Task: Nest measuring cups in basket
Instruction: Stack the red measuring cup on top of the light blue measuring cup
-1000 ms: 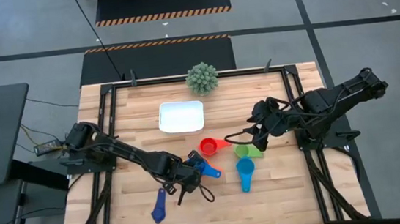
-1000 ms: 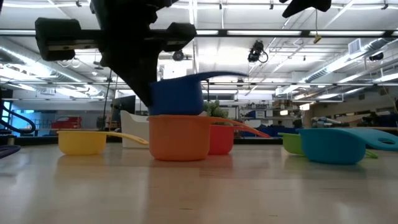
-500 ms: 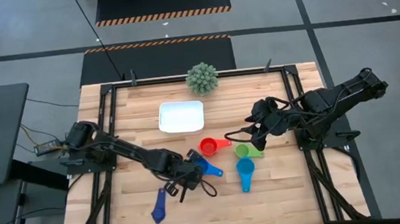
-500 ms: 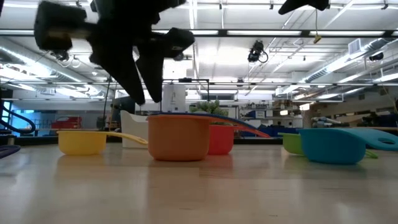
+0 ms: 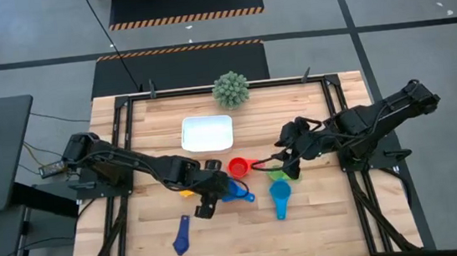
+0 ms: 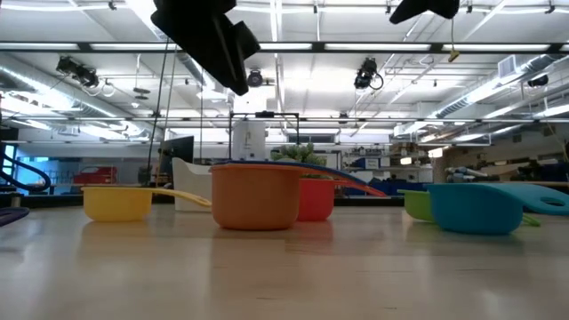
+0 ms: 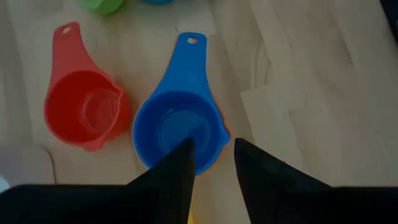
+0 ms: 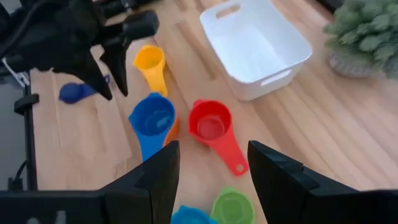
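Note:
The blue cup sits nested inside the orange cup, whose rim peeks out around it. My left gripper hovers open just above the pair, touching nothing. The red cup, green cup, light blue cup, yellow cup and navy cup rest on the table. The white basket stands near the far edge. My right gripper hangs open above the green cup.
A spiky green ball plant stands at the far edge behind the basket. Bare wood lies along the near edge and on the table's left side. Black frame rails run along both sides of the table.
My left gripper has let go of the blue cup, which dropped from above the orange cup down into it. The gripper then rose and drew back a little toward the table's left and far side.

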